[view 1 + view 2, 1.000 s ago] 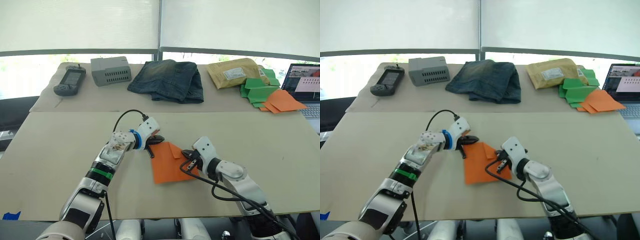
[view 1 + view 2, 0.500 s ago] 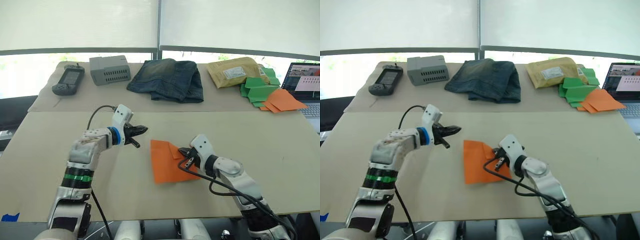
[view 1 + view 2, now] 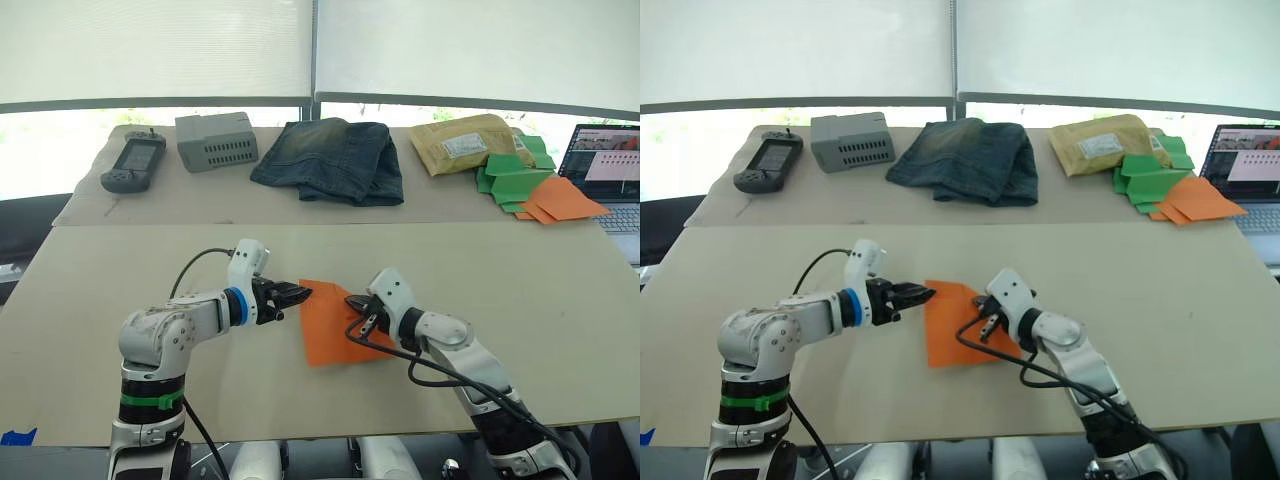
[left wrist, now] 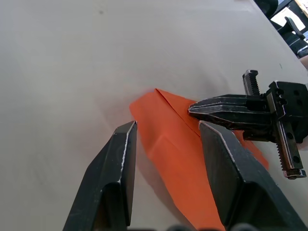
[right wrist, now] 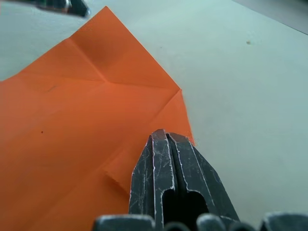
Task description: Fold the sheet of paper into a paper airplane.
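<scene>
We judge the fold early: the sheet of paper (image 3: 336,325) lies flat on the table (image 3: 520,290), just below centre of the head frame, showing creases and at least one turned-in corner, but no pointed wedge yet, so most folds remain. The left gripper (image 3: 298,293), jaws spread, sits at the sheet's upper-left corner; the right gripper (image 3: 358,305), jaws pressed together, rests its tips on the sheet's right part near the edge. We cannot tell how many layers lie under the right gripper, which hides the paper there.
</scene>
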You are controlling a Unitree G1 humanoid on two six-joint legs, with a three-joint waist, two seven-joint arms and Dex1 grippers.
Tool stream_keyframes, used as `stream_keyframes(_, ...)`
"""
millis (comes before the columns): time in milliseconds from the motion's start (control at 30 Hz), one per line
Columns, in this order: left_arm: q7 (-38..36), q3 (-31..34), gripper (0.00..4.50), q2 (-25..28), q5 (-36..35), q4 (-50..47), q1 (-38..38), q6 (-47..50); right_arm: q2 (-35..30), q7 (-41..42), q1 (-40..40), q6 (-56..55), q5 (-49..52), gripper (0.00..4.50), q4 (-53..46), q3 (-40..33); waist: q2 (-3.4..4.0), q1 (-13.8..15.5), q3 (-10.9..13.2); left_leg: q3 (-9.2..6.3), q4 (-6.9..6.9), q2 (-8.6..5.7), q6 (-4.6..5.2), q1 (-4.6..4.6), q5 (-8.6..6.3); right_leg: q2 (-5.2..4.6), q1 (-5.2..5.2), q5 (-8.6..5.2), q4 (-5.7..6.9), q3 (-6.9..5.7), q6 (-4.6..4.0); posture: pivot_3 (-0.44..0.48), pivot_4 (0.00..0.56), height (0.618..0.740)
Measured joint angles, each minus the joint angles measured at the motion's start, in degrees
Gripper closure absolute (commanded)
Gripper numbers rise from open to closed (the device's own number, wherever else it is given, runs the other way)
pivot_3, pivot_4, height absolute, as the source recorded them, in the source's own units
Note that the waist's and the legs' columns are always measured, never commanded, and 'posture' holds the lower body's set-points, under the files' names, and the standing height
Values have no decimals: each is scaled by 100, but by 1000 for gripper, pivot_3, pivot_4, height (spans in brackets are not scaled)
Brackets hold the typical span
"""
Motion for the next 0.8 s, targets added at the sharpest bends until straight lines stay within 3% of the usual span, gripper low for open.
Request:
stream_keyframes(33,76,-31,2330,0,1,-4,2,0,0,8,-8,-4,0,4500,8,2,0,-4,0,0,0,-1,0,0,0,0,0,0,0,0,-1,0,150,722)
stream_keyframes(133,198,-107,3094,-7,1,-11,19,-11,-1,23,-13,-52,-1,4500,35,7,0,-14,0,0,0,-2,0,-1,0,-1,0,0,-1,0,-1,0,150,722)
stream_keyframes(267,317,-254,4473,0,5,-12,24,-130,-1,25,-18,-77,-1,4500,50,2,0,-22,0,0,0,-2,0,-2,0,-2,0,-1,-2,1,-2,0,150,722)
stream_keyframes(533,384,-386,4491,61,-8,33,-43,-349,-1,11,-22,-78,-2,4500,48,-11,0,-27,0,0,-3,-2,0,-2,0,-2,-2,-2,-2,1,-4,0,150,722)
stream_keyframes(633,474,123,3824,-128,-232,245,-240,-283,1,-13,-13,-78,-1,4500,40,-12,-1,-27,1,0,-2,-2,0,-3,0,-2,-2,-2,-2,0,-3,0,150,722)
stream_keyframes(800,709,569,2108,-86,-390,366,-435,-270,4,-29,12,-78,-1,4500,4,-7,-3,-32,1,-1,-8,-5,-1,-3,-1,-2,-2,-3,-7,-1,-3,0,150,722)
